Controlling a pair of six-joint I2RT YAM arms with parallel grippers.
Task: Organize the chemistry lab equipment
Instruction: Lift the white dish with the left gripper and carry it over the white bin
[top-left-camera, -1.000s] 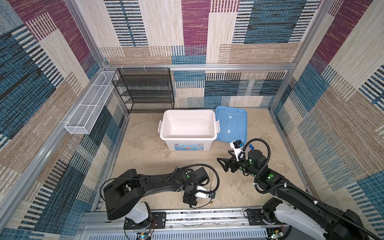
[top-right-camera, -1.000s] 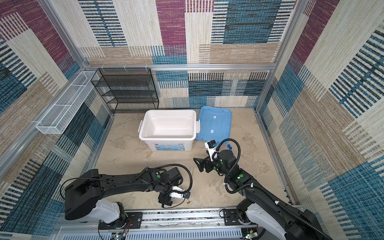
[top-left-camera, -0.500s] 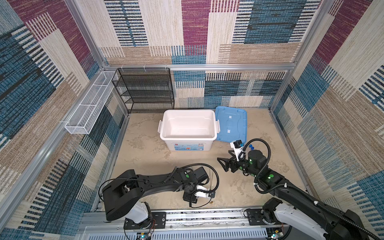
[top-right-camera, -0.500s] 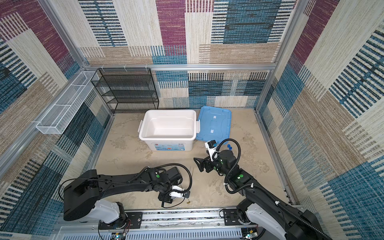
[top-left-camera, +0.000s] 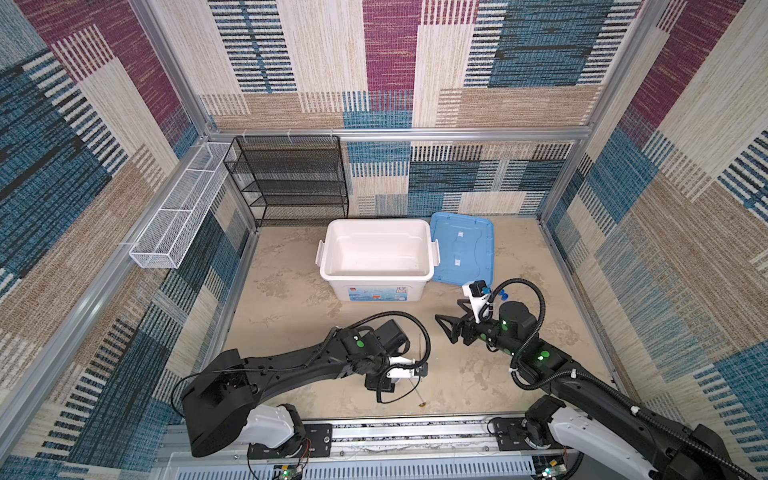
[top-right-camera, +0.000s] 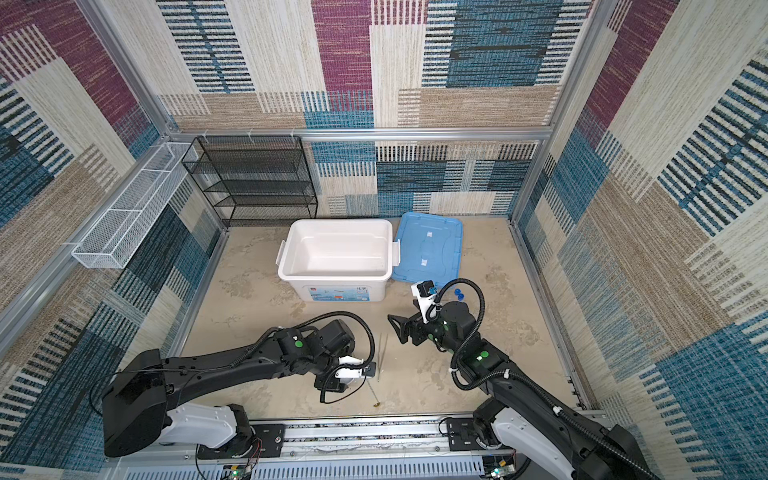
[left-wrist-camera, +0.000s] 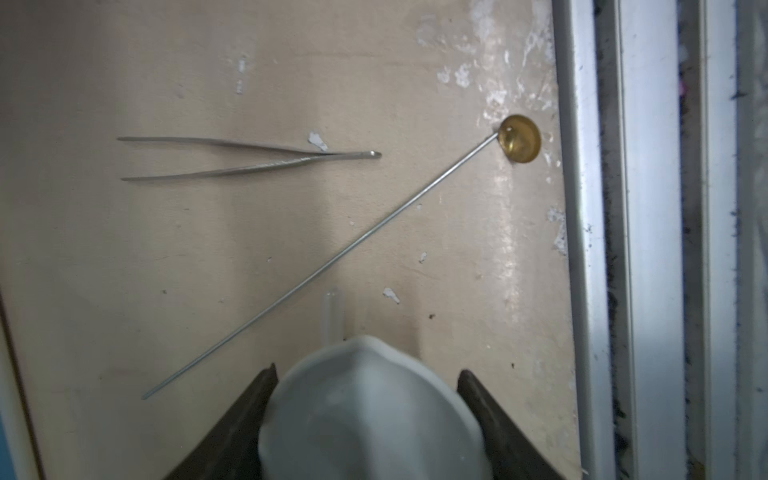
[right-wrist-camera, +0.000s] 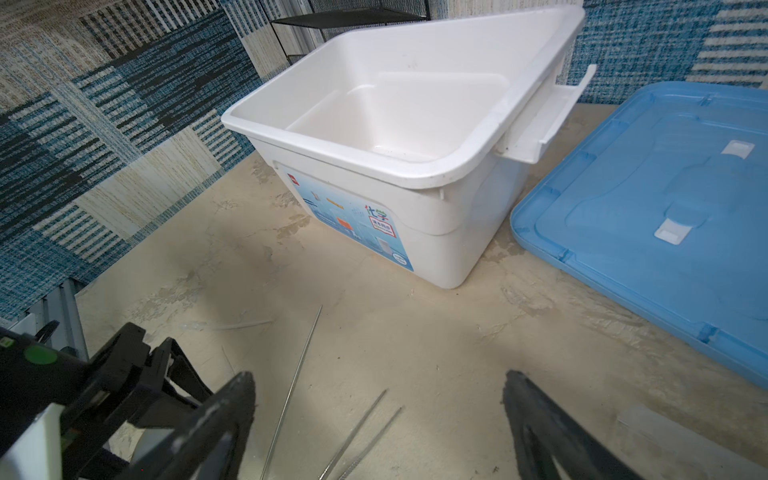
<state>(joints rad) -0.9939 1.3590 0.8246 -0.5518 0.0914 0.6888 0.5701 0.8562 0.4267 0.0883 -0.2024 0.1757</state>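
Note:
My left gripper (left-wrist-camera: 368, 370) is shut on the small white round dish (left-wrist-camera: 365, 415), with a dark finger pressed to each side, low over the floor near the front rail. Beyond it lie the thin metal tweezers (left-wrist-camera: 249, 160) and the long metal spoon (left-wrist-camera: 332, 262) with its brass bowl at the rail. A clear dropper tip (left-wrist-camera: 332, 311) pokes out from under the dish. My right gripper (right-wrist-camera: 378, 376) hangs open and holds nothing, above the tweezers' tips (right-wrist-camera: 361, 428). In a top view, blue tube caps (top-left-camera: 504, 296) show behind the right arm.
The big white tub (top-left-camera: 376, 275) stands open mid-floor with the flat blue lid (top-left-camera: 463, 249) lying to its right. A black mesh shelf (top-left-camera: 291, 183) and a white wire basket (top-left-camera: 178, 220) sit at the back left. The metal front rail (left-wrist-camera: 582, 249) runs close to the spoon's bowl.
The left gripper's jaws have closed in onto the white dish, and that arm has shifted slightly. The right arm has not moved.

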